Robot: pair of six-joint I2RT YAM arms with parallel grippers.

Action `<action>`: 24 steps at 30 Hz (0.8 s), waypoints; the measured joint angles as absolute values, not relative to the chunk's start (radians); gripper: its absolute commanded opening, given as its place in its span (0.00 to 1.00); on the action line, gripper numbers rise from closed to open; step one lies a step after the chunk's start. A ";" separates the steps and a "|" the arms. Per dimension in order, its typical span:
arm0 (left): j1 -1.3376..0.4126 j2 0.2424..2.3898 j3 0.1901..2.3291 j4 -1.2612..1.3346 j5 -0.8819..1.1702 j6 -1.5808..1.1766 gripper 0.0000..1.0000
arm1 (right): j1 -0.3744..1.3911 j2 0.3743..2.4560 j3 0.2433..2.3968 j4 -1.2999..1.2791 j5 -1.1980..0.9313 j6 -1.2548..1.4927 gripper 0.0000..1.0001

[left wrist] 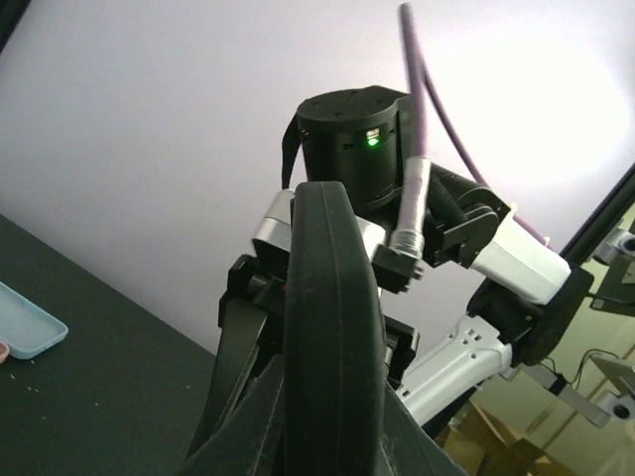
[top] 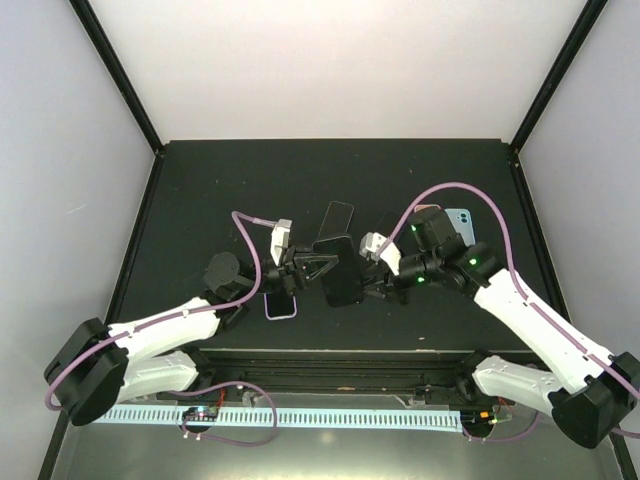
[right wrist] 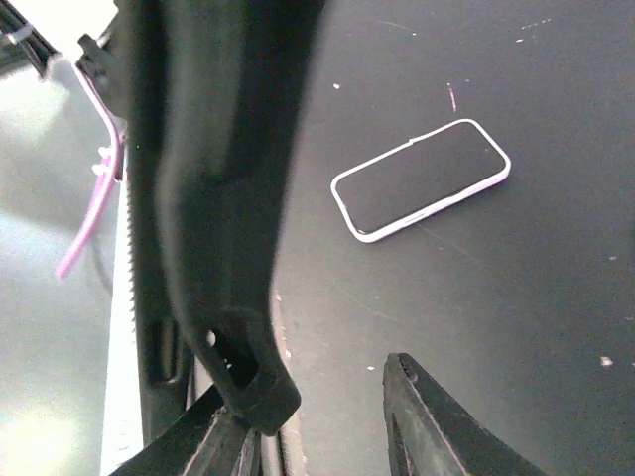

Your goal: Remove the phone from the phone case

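Nearest, a white-rimmed phone [top: 281,306] is lying flat on the table [top: 200,190] under the L arm. Just beyond, the L gripper [top: 318,268] is clamping the black phone case [top: 342,272] above the table, mid-workspace. The R gripper [top: 372,283] is meeting its opposite edge w/ jaws apart, one finger [right wrist: 427,416] standing clear of it. Farther back, a black phone [top: 337,218] and a light blue case [top: 461,217] are lying flat.

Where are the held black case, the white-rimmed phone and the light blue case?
black case [top: 343,276]: top external view, its middle.
white-rimmed phone [right wrist: 422,180]: right wrist view, screen middle.
light blue case [left wrist: 25,322]: left wrist view, top surface.
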State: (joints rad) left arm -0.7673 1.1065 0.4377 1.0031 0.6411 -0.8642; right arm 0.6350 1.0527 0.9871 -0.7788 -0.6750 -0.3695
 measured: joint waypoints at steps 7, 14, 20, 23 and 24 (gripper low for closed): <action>-0.762 1.108 0.423 1.062 0.600 -0.865 0.02 | 0.568 1.119 0.987 -0.723 -0.861 -0.216 0.46; -0.764 1.107 0.421 1.140 0.594 -0.892 0.02 | 0.548 1.136 0.987 -0.653 -1.062 -0.195 0.25; -0.774 1.099 0.419 1.143 0.535 -0.895 0.05 | 0.547 1.108 0.968 -0.576 -1.129 -0.143 0.01; -0.788 1.066 0.415 1.076 0.473 -0.891 0.11 | 0.544 1.099 0.954 -0.560 -1.122 -0.115 0.01; -0.794 1.052 0.415 1.045 0.453 -0.886 0.14 | 0.544 1.100 0.953 -0.561 -1.116 -0.107 0.01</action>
State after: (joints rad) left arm -0.7940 1.0519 0.4149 1.0447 0.4530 -0.8860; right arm 0.5442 1.0996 0.9527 -0.5613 -1.1156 -0.1070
